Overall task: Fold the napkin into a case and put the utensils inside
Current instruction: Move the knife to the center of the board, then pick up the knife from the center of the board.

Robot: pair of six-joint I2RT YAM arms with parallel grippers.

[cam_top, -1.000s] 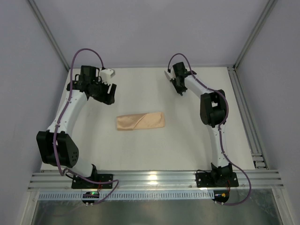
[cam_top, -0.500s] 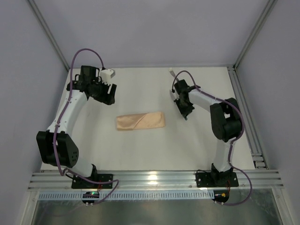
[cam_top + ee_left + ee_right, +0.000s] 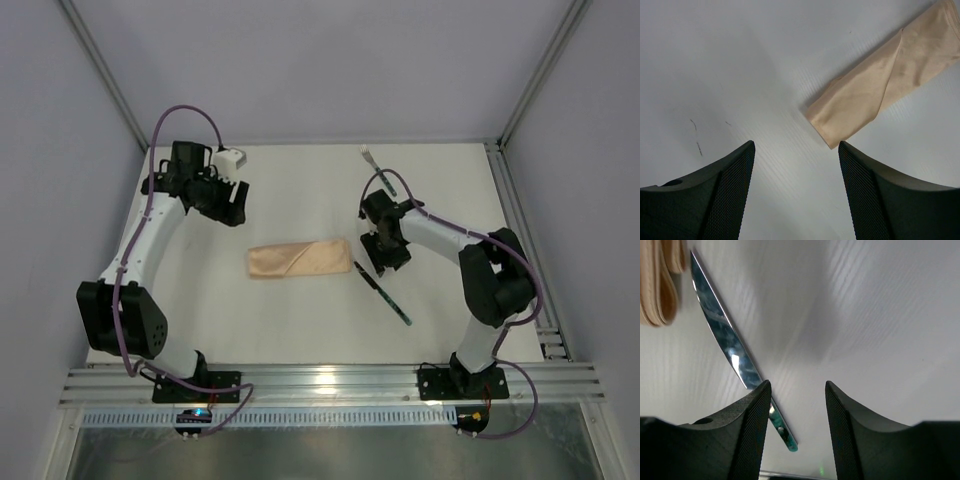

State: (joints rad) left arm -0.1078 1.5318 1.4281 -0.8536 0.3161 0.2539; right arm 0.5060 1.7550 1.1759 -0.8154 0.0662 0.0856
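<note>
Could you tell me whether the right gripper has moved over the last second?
Yes. The right gripper came nearer, from far behind the case to just beside its right end.

peach-tan plain case [image 3: 300, 259]; green-handled silvery knife [image 3: 382, 292]; white table [image 3: 300, 325].

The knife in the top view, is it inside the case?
No, the knife lies on the table outside the case, near its right end.

This is looking like a robotics lab cell. A left arm [image 3: 150, 235] and a right arm [image 3: 437, 232] are sitting bolted to a slotted aluminium rail [image 3: 330, 380] at a bare white bench [image 3: 300, 190], purple cables [image 3: 185, 112] are looping over them, and plain grey panels [image 3: 320, 70] between metal posts [image 3: 100, 75] are enclosing it.
</note>
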